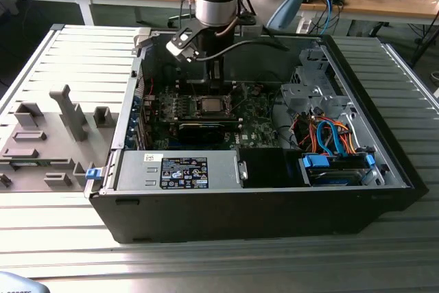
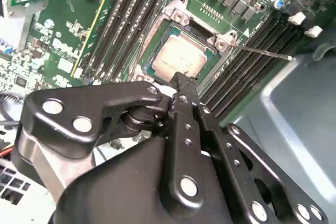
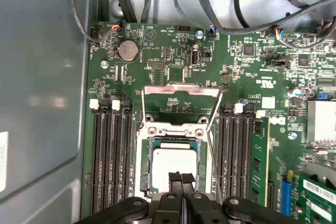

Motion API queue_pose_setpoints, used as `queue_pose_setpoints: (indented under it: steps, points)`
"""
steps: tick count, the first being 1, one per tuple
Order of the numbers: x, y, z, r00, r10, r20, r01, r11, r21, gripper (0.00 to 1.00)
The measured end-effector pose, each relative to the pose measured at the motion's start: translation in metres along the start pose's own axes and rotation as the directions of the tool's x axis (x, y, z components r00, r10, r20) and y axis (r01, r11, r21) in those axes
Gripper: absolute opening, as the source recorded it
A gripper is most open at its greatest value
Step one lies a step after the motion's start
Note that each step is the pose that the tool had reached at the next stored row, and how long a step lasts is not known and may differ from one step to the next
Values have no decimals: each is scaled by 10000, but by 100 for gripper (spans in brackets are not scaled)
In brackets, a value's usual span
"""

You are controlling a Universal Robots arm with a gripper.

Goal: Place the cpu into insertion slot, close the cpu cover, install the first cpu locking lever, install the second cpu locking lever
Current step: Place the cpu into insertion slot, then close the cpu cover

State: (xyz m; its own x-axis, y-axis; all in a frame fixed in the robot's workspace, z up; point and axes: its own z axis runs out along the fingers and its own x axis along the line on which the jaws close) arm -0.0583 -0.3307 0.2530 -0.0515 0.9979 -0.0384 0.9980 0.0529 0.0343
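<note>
First wrist view: cpu sits in insertion slot.

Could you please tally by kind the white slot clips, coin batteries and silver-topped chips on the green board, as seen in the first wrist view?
white slot clips: 4
coin battery: 1
cpu: 1
Total: 6
</note>
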Motion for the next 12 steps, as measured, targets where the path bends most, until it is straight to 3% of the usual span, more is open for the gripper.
queue_pose_setpoints:
  steps: [1,8,12]
  points:
    - [-2,2,-64,10000,0,0,0,10000,1,11]
    - [-9,8,-238,10000,0,0,0,10000,0,11]
    - [-10,9,-268,10000,0,-1,0,10000,0,11]
